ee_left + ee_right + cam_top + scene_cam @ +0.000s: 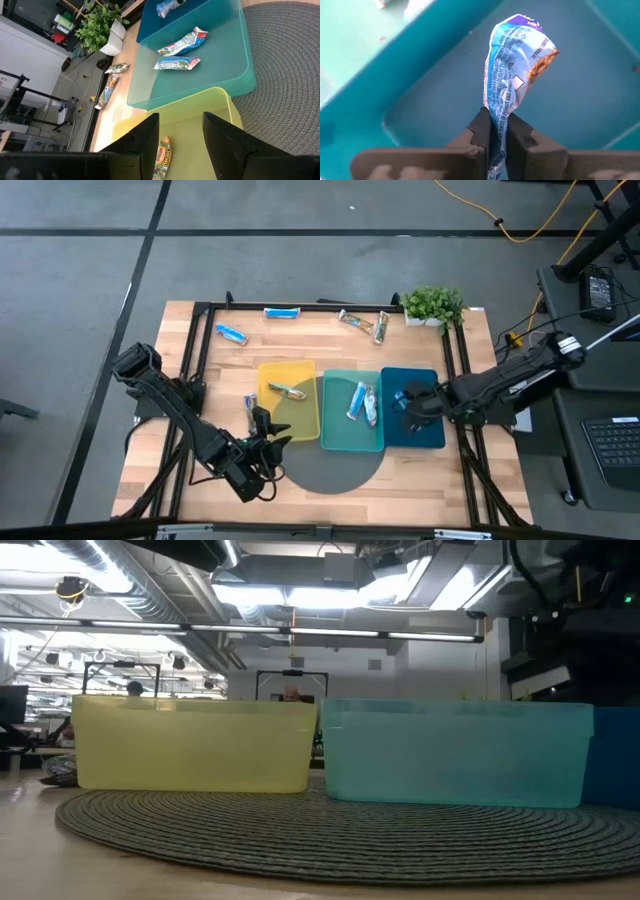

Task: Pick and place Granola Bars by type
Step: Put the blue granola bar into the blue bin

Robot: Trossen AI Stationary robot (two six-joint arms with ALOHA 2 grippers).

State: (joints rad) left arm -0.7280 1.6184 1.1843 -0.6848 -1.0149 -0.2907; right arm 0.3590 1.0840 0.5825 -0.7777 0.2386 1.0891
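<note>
Right tool (496,134) pinches blue bar (515,70), wrist-view only.

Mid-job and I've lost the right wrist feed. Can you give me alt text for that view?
The right tool is shut on the end of a crinkled blue-and-white wrapped granola bar, holding it above the floor of the dark blue plastic tray. Part of the neighbouring teal plastic tray shows beside it.

Bright, even overhead light; ceiling lamps (330,590) glare, backgrounds blur.
</note>
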